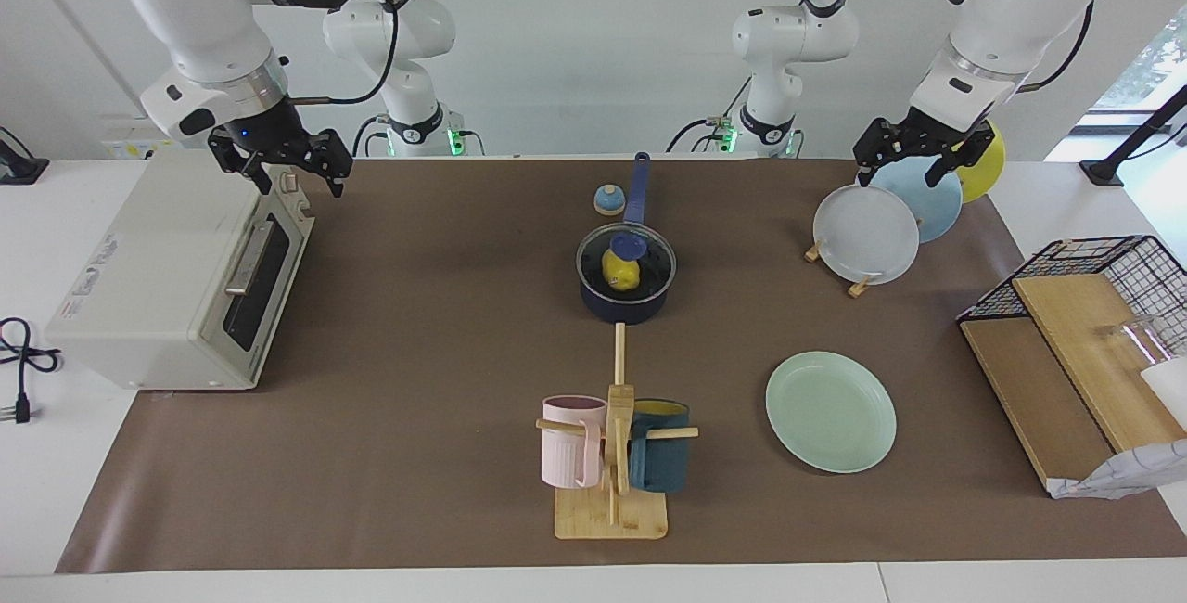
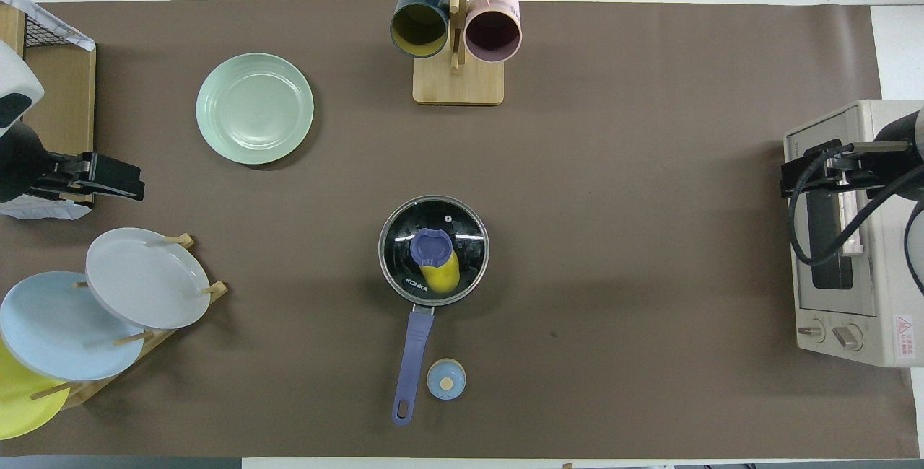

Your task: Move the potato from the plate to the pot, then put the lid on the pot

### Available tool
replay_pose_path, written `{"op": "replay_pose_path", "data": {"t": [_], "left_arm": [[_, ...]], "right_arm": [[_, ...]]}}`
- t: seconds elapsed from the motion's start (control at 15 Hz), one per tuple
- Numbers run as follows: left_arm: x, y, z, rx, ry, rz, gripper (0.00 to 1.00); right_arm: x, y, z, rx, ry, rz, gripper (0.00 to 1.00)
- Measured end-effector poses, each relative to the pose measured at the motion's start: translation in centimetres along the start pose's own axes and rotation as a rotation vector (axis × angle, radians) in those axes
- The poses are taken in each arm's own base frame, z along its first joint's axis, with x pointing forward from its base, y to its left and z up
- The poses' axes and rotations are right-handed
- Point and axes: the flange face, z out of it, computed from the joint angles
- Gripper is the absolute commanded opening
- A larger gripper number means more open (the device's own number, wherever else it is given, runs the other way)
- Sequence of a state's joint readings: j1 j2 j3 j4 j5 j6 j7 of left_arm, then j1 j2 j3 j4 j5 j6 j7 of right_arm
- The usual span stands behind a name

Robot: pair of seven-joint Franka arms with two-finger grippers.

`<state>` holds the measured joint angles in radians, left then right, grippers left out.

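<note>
The dark navy pot (image 1: 623,309) stands mid-table with its long blue handle (image 2: 411,353) pointing toward the robots. The clear glass lid (image 1: 649,255) with its blue knob sits on the pot, and it also shows in the overhead view (image 2: 462,234). The yellow potato (image 1: 621,276) lies inside the pot under the lid (image 2: 442,275). The mint-green plate (image 1: 831,411) is bare, farther from the robots, toward the left arm's end (image 2: 254,108). My left gripper (image 1: 899,167) is open and empty, raised near the plate rack. My right gripper (image 1: 299,178) is open and empty, raised over the toaster oven.
A small blue-topped bell (image 1: 608,200) sits beside the pot handle. A mug tree (image 1: 612,455) with a pink and a dark mug stands farther out. A toaster oven (image 1: 158,278) is at the right arm's end. A plate rack (image 1: 867,234), a wire basket and boards (image 1: 1094,306) are at the left arm's end.
</note>
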<state>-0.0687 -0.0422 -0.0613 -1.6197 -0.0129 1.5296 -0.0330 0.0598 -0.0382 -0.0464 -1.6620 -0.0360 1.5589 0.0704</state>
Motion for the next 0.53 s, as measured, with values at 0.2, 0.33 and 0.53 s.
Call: {"op": "replay_pose_path", "data": {"t": [0.2,0.33,0.53], "left_arm": [[0.00,0.00,0.00,0.000,0.000,0.000,1.00],[0.00,0.00,0.00,0.000,0.000,0.000,1.00],[0.00,0.00,0.00,0.000,0.000,0.000,1.00]], "right_arm": [[0.05,-0.21,0.10,0.002,-0.002,-0.003,1.00],[0.13,-0.26,0.10,0.003,0.002,-0.004,1.00],[0.16,-0.25,0.13,0.003,0.002,-0.004,1.00]]}}
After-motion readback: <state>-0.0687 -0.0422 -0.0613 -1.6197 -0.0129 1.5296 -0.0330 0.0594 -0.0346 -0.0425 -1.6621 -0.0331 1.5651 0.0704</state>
